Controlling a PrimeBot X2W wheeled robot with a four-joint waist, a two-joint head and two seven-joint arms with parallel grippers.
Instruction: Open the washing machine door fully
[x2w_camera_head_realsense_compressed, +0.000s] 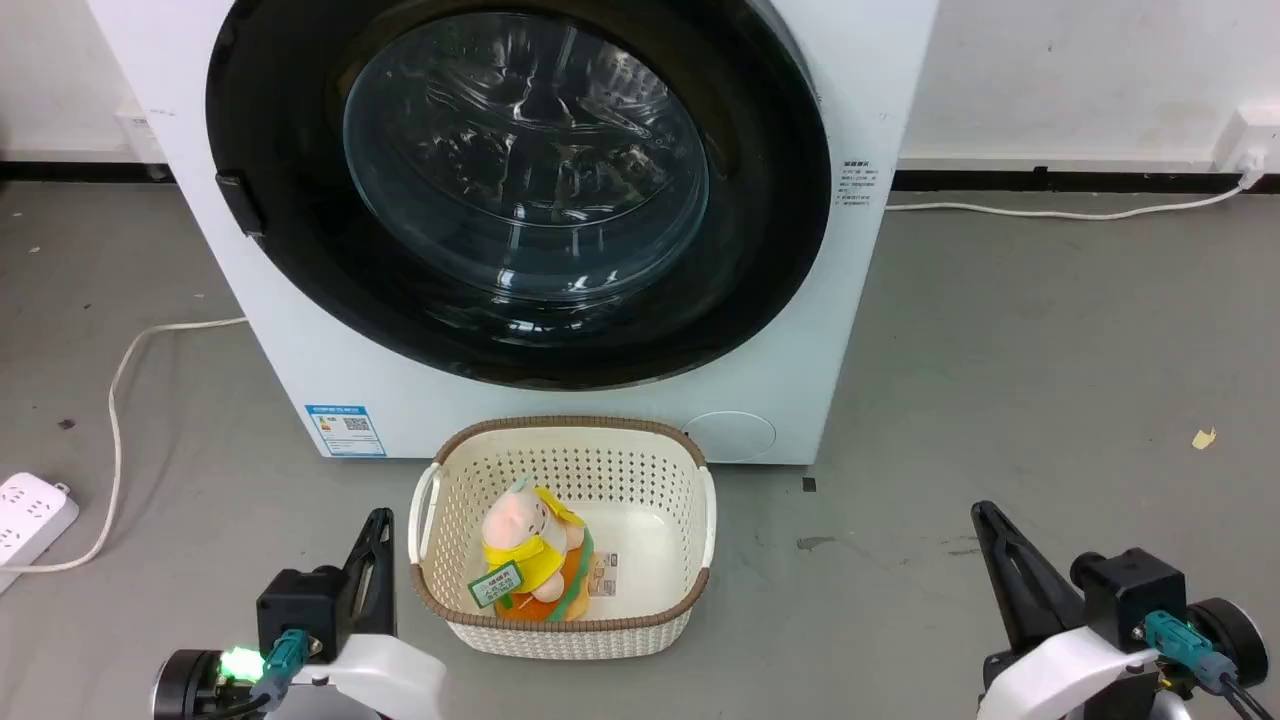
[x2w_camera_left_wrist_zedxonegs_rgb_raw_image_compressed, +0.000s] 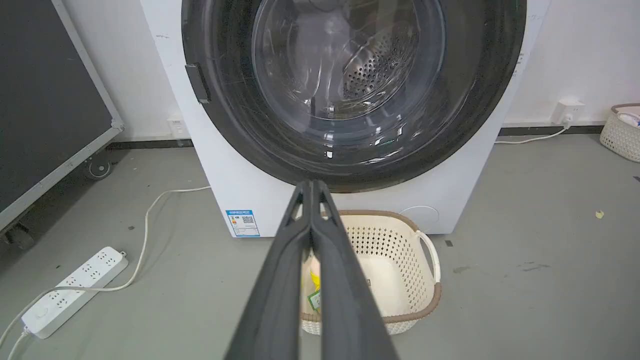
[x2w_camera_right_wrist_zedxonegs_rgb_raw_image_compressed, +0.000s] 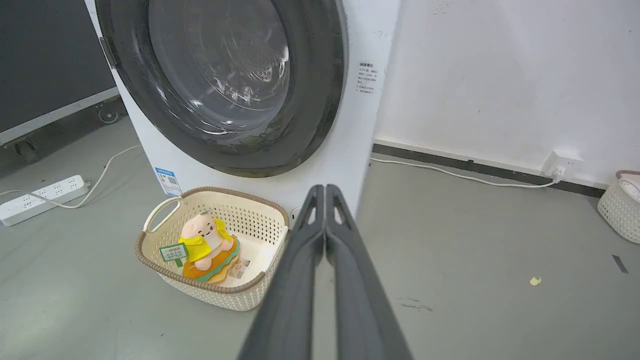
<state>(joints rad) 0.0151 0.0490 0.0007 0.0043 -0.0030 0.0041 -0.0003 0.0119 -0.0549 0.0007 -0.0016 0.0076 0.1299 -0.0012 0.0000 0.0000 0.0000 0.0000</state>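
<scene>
Washing machine door (x2w_camera_head_realsense_compressed: 520, 170) is closed and, as far as the glare lets me judge, flush with the front of the white washing machine (x2w_camera_head_realsense_compressed: 330, 370) at the far middle of the floor. Just in front of it stands a cream basket (x2w_camera_head_realsense_compressed: 560, 470). The left end effector (x2w_camera_head_realsense_compressed: 380, 520) is at the near left beside the basket, fingers pressed together and empty. The right end effector (x2w_camera_head_realsense_compressed: 985, 512), near right and well apart, is closed too. A plush toy (x2w_camera_head_realsense_compressed: 530, 555) lies in the basket. A blue label (x2w_camera_head_realsense_compressed: 345, 430) sits low on the machine's left.

The washing machine door (x2w_camera_head_realsense_compressed: 520, 190) sits shut behind a cream basket (x2w_camera_head_realsense_compressed: 570, 640).
</scene>
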